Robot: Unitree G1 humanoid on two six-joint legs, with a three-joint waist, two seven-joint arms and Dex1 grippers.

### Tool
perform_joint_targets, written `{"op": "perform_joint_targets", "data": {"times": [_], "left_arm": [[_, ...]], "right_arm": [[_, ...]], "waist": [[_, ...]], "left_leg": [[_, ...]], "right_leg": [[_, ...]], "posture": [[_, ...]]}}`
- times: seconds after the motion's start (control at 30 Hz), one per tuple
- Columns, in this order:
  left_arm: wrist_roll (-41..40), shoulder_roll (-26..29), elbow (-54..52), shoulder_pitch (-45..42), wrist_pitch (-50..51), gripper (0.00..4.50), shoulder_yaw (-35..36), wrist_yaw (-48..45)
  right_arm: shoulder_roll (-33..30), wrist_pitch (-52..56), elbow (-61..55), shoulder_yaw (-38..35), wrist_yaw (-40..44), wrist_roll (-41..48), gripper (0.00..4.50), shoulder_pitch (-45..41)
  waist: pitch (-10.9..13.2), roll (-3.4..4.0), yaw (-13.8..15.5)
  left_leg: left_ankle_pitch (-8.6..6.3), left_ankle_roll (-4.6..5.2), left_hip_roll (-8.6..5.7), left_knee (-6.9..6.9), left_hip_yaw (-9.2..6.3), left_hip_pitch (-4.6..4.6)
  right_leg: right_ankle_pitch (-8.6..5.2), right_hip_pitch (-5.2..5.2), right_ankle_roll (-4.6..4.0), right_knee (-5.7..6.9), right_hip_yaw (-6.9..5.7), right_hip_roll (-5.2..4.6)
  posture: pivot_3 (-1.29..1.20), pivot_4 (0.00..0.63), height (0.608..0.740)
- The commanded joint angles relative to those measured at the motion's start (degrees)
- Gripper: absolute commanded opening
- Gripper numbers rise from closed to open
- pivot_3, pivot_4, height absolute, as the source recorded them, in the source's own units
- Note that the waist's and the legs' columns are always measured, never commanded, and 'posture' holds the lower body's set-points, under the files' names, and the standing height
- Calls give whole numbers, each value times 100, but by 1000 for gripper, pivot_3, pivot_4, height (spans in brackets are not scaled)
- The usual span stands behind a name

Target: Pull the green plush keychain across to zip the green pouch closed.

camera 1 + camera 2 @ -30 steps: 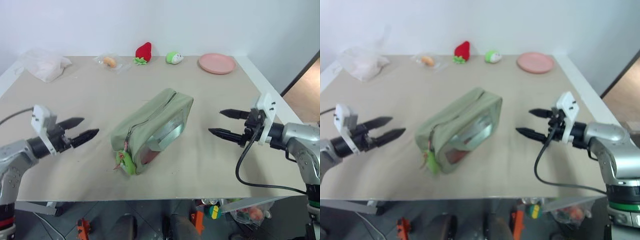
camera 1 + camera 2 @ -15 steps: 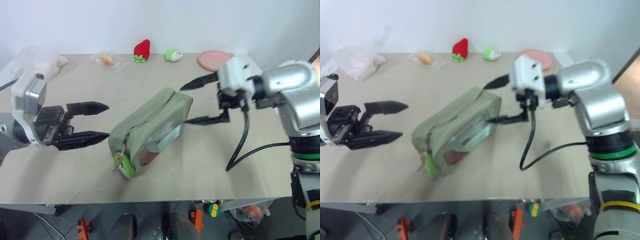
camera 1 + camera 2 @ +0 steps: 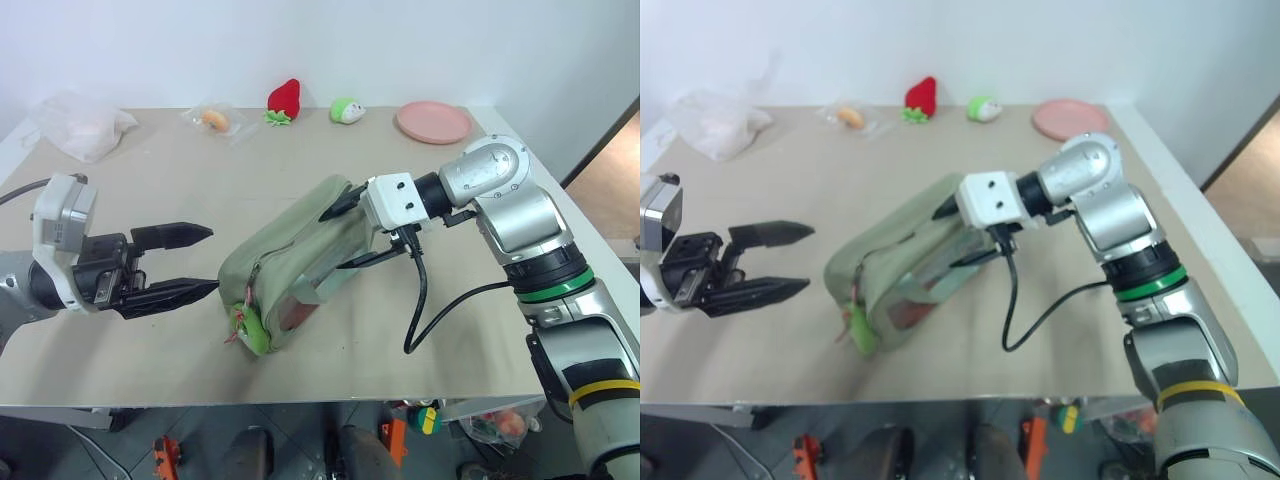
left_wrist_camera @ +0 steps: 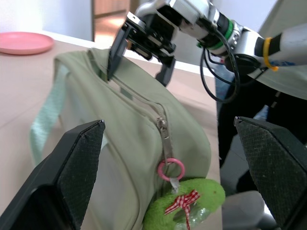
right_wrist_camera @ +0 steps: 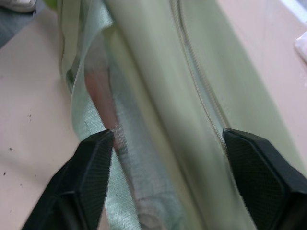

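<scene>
The green pouch (image 3: 290, 262) lies slantwise in the middle of the table, its clear window facing the front right. The green plush keychain (image 3: 252, 328) hangs from a pink ring (image 4: 171, 168) on the zipper pull at the pouch's near end. My left gripper (image 3: 212, 260) is open, pointing at the pouch from the left, a short gap away from it. My right gripper (image 3: 332, 242) is open and straddles the pouch's far end, one finger (image 5: 91, 167) beside the window side and the other finger (image 5: 259, 167) beyond the zipper (image 5: 201, 105).
Along the table's back edge lie a crumpled plastic bag (image 3: 78, 125), a wrapped snack (image 3: 215, 120), a red strawberry plush (image 3: 287, 101), a round green-and-white plush (image 3: 347, 111) and a pink plate (image 3: 434, 122). The table's front edge (image 3: 300, 402) runs just below the pouch.
My right gripper swung in from the table's right side and now straddles the pouch's far end. My left gripper rose and edged a little closer to the pouch.
</scene>
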Motion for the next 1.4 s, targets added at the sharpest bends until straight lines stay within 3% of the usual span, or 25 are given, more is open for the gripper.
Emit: {"op": "perform_joint_targets", "data": {"times": [0.03,0.47,0.77,1.07,1.4], "left_arm": [[-171,-35,-215,83,-113,4500,322,139],[-144,-227,-173,77,-291,4500,211,355],[-44,-307,-56,-2,-372,4500,10,339],[92,-373,82,-54,-465,4500,-161,264],[179,-467,150,-92,-557,4500,-315,244]], "right_arm": [[13,-199,103,-17,147,-102,3782,-50],[296,-727,1076,-12,-79,-598,3782,-601],[314,-143,604,-302,222,-80,3782,-1057],[186,89,-66,-40,440,-24,3782,-641],[70,-44,236,2,300,-305,3782,-486]], "waist": [[0,0,0],[0,0,2],[1,1,0],[1,2,1],[1,2,1]], "left_leg": [[0,0,0,0,0,0],[3,-5,0,0,2,4],[4,-7,2,0,4,4],[4,-7,4,-1,3,5],[4,-7,5,-1,3,4]], "right_leg": [[0,0,-1,0,0,0],[5,1,-6,2,0,1],[7,0,-10,2,0,1],[10,-1,-12,3,-4,1],[10,-2,-13,3,-4,2]], "posture": [[0,150,740],[0,150,740],[0,150,740],[0,150,740],[0,150,740]]}}
